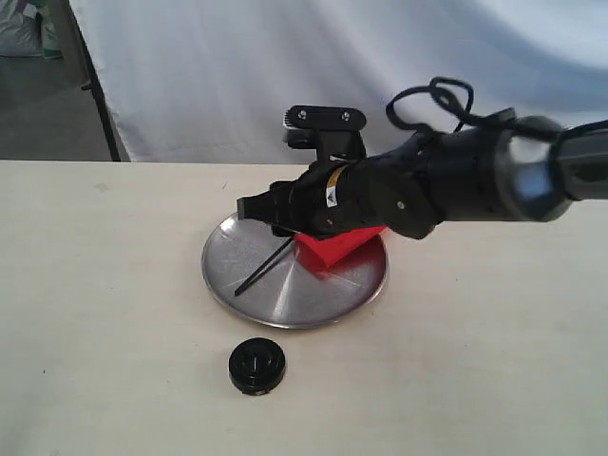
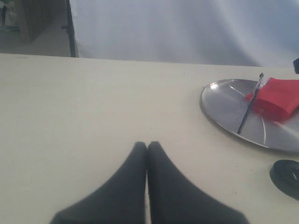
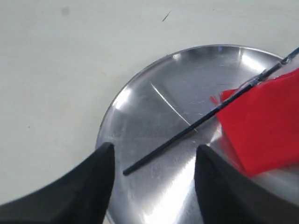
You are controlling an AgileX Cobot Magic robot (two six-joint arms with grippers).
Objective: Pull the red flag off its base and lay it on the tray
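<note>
Fingers come first, though the exterior view does not show how they stand. There the right gripper [image 1: 249,210] hangs low over the tray [image 1: 220,277]. The red flag [image 1: 332,251] lies on the tray, its stick slanting across the metal. The base [image 1: 256,366] sits alone on the table [image 1: 95,313], near the tray but apart from it, and we see no stick in it.

From the left wrist view, the left gripper [image 2: 147,145] has its fingers [image 2: 128,186] pressed together on nothing, resting over bare table well away from the tray. Only the flag lies in the dish.

From the right wrist view, the right fingers [image 3: 86,186] are spread wide with nothing between them. The black stick lies on the metal below the gap, and the cloth is off to one side.

We judge the flag very light. Its cloth is limp and would give no firm hold, while the stick is thin and stiff and likely to roll or skid on the smooth dish. To lift it, we would pinch the stick just beside the cloth. The task is still under way.
</note>
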